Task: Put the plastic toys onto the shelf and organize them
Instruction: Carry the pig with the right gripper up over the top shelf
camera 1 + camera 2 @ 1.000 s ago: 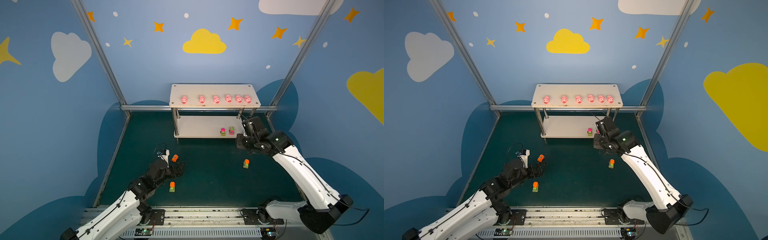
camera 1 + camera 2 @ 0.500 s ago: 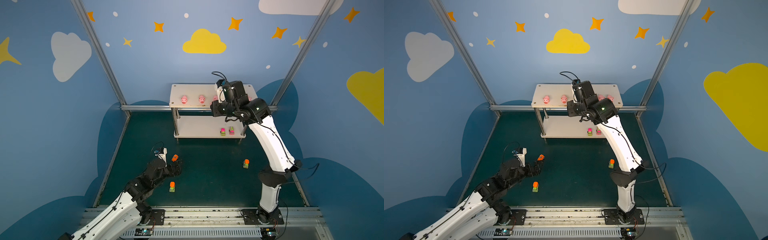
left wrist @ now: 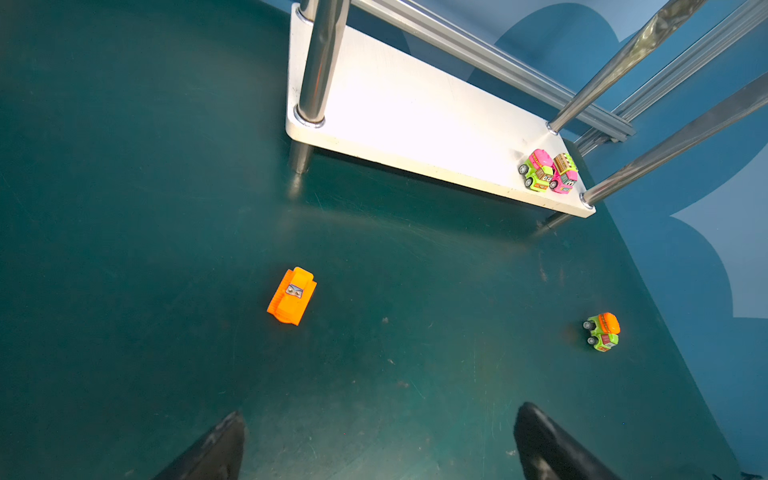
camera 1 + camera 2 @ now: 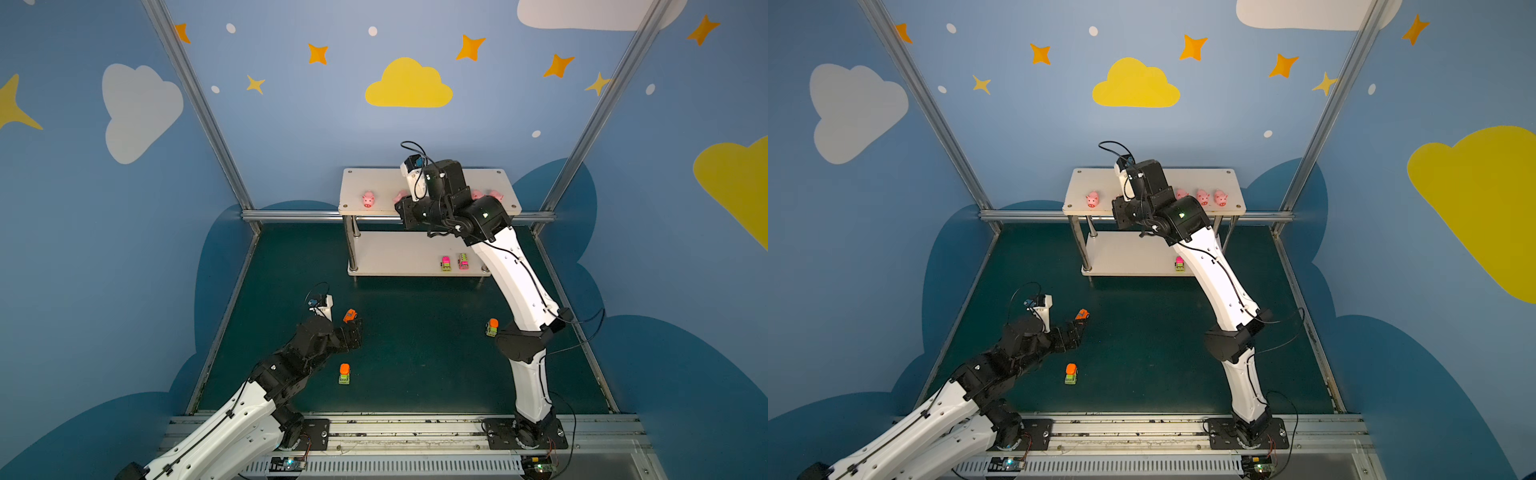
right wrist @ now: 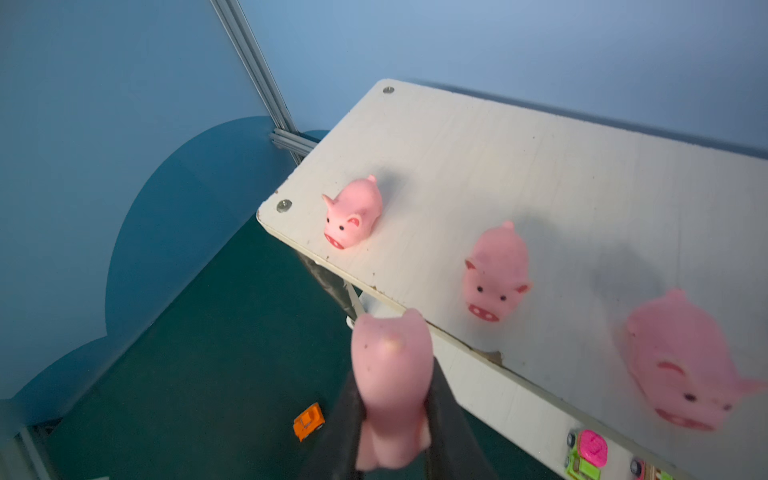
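Over the front edge of the upper board of the shelf [image 5: 498, 158], my right end effector [image 5: 394, 409] is clamped tight on a pink pig [image 5: 390, 357], gripped by its sides with its face turned away from the wrist camera. From that view the pig hangs at or just past the board's lip, between the corner pig [image 5: 353, 212] and the second pig [image 5: 496, 272]. If I let go here, I judge it could drop past the edge to the lower board or the tabletop [image 4: 415, 332]. Its body looks soft and squeezed, so it may cling to a pad or land tipped over. A careless descent could knock a neighbour out of line, and my forearm lies across the row, where it might brush the pigs beneath. My left end effector [image 3: 380, 415] stands wide open and empty, low over the tabletop, with the orange vehicle [image 3: 292, 296] ahead of it and clear of both fingers; a shallow approach could shove it away rather than catch it. Two vehicles [image 3: 536, 170] sit side by side with a small gap at one end of the lower board. A lime-and-orange one [image 4: 344, 374] lies on the tabletop near my left arm and another [image 4: 492, 327] beside my right. I cannot tell how high the held pig is above the board, nor count the row, since my arm covers its middle in both top views.
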Robot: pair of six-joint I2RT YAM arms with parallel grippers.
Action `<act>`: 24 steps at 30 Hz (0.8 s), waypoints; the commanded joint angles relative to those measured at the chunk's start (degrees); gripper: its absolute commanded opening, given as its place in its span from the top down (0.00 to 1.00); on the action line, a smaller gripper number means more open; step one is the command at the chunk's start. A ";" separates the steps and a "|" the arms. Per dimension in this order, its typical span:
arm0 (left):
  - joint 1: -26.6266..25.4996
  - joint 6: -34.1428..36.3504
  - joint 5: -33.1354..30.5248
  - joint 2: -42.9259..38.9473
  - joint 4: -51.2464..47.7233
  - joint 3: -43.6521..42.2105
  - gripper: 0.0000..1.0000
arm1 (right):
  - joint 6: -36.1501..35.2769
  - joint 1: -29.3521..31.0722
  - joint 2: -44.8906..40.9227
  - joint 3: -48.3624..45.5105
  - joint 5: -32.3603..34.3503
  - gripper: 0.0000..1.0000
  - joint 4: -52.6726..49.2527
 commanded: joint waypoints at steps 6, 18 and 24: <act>0.52 1.43 -2.09 0.70 -0.89 2.25 0.00 | -3.17 -3.83 1.56 1.75 3.62 0.79 4.52; 0.94 2.00 -1.84 4.31 0.71 3.32 0.00 | -3.18 -6.73 1.97 1.66 2.64 0.78 2.45; 1.13 2.17 -1.40 5.64 1.49 3.49 0.00 | -2.74 -7.34 2.69 1.66 3.03 0.78 1.83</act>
